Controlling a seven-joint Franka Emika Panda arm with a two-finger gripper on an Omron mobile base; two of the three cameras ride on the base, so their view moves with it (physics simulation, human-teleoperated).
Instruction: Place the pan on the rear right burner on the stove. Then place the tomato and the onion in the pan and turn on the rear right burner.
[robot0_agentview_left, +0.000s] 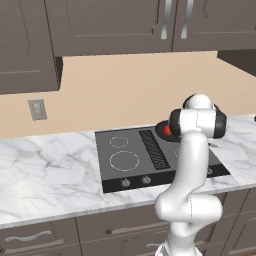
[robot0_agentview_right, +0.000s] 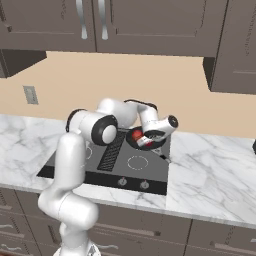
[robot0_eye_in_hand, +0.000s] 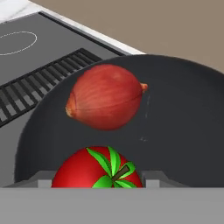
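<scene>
Pan: on stove, far right, holding onion. Hand: flanks tomato; grip undeterminable. We advise releasing low, beside onion.

We see the stove from behind, at the arm's seven and five o'clock, looking forward and down. Our hand view sits close over the pan, shared by both.
</scene>
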